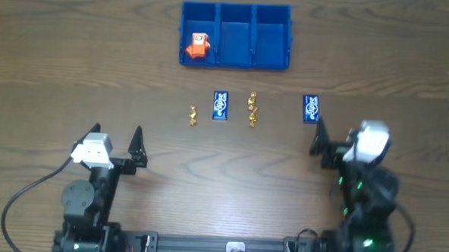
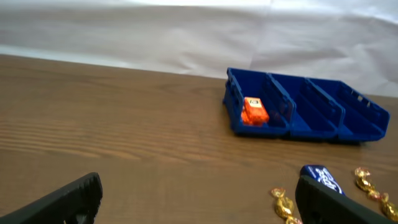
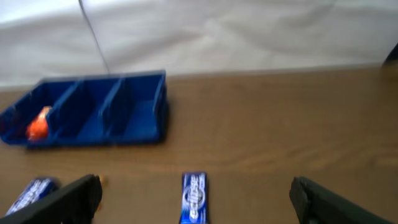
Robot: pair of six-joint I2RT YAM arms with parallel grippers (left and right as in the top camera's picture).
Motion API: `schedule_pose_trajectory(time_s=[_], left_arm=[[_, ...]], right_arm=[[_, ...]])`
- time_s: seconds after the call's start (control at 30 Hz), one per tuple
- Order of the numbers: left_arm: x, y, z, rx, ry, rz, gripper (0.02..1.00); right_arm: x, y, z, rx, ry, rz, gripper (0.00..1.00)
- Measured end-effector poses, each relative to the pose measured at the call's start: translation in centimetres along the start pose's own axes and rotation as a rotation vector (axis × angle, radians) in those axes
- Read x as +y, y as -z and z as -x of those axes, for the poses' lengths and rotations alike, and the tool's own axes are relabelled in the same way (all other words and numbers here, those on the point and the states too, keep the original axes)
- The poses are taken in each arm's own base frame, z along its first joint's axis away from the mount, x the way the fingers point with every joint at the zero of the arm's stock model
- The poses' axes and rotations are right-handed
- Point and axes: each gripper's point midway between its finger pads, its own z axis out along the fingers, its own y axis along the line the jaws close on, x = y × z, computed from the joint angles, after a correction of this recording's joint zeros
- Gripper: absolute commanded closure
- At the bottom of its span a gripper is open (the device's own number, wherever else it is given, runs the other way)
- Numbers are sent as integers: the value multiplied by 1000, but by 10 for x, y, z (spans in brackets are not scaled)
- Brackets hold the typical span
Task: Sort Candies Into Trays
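Note:
A blue three-compartment tray stands at the far middle of the table, with one orange candy in its left compartment. Nearer lie a gold-wrapped candy, a blue pack, two more gold candies and a second blue pack. My left gripper is open near the front left, well short of the candies. My right gripper is open just in front of the second blue pack, which lies between its spread fingers and a little ahead of them.
The wooden table stretches bare to the left and right of the tray. A white sheet hangs behind the far edge. A cable loops by the left arm's base.

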Motion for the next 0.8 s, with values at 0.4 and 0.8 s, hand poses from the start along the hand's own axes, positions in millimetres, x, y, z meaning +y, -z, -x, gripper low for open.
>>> schedule_pose_trajectory(time_s=[0.4,0.8], left_arm=[[-1,0,0,3,1,-3,23],[-1,0,0,2,2,-3,20]], right_arm=[[8,-112,33,733,29,-27,1],[6,-152,-160,1293,31,-44,1]])
